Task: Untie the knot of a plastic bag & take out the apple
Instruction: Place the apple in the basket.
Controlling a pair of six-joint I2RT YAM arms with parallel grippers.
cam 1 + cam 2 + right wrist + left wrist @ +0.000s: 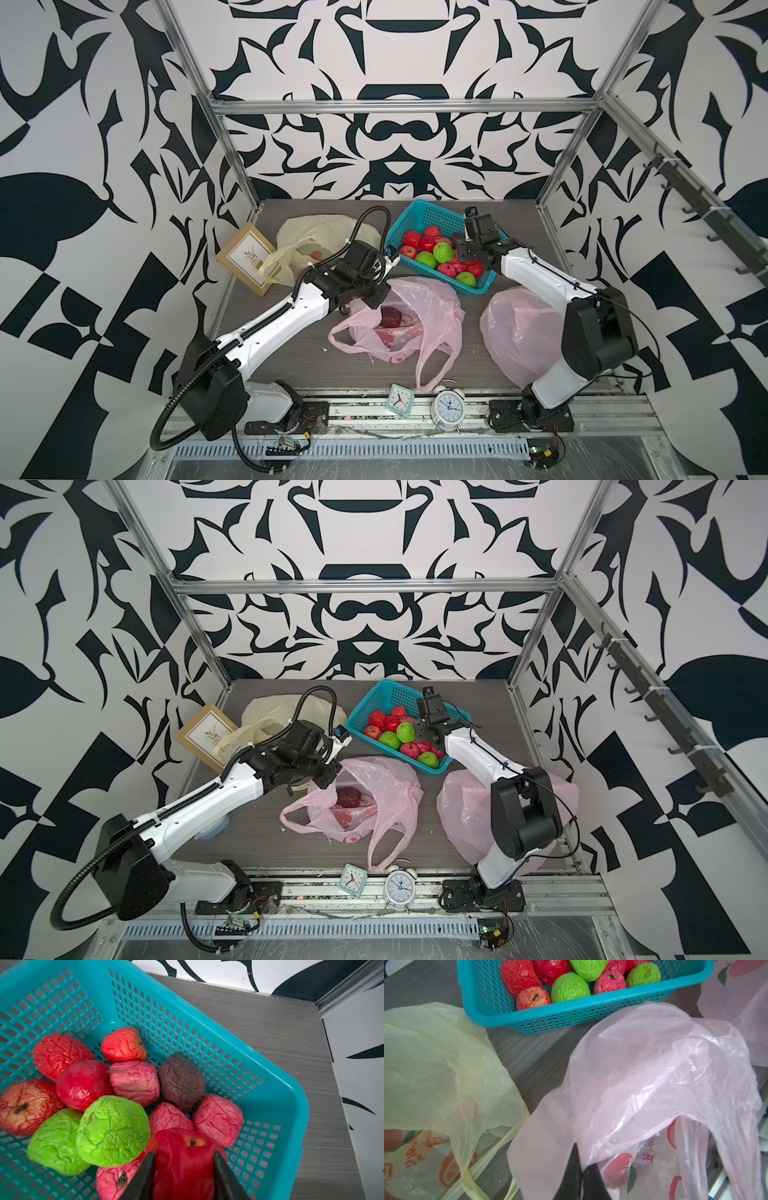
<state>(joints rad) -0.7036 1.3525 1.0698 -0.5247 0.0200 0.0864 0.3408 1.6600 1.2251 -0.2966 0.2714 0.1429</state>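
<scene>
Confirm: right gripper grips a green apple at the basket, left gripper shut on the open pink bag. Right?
No. The apple in the right gripper is red, not green; the right wrist view shows it. The rest stands: it is at the basket, and the left gripper is shut on the open pink bag.

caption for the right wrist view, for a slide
Right hand gripping a red apple at the teal basket of wrinkled red and green apples.
</scene>
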